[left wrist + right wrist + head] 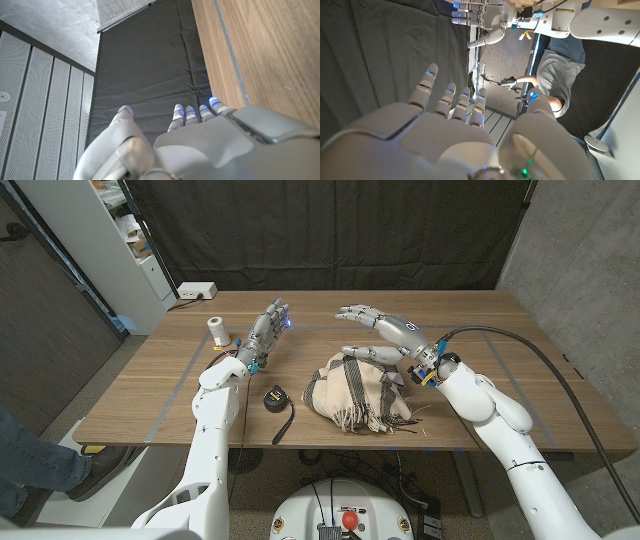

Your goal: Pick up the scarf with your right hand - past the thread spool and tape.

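A beige scarf point(355, 392) with dark stripes and fringe lies bunched on the wooden table point(480, 340), right of centre. My right hand point(385, 328) hovers above the scarf's far edge, fingers spread and pointing left, holding nothing. The same hand point(455, 135) fills the lower part of the right wrist view with fingers apart. A white thread spool point(216, 330) stands at the far left. A black tape measure point(273, 397) with its strap trailing lies near the front, left of the scarf. My left hand point(265, 332) is raised just right of the spool, fingers extended; its fingertips point(192, 112) are apart.
A white power strip point(195, 291) sits at the table's back left edge. A black curtain hangs behind the table. In the right wrist view a person point(555, 75) in a grey shirt appears beyond the hand. A thick black cable point(540, 360) runs along my right arm.
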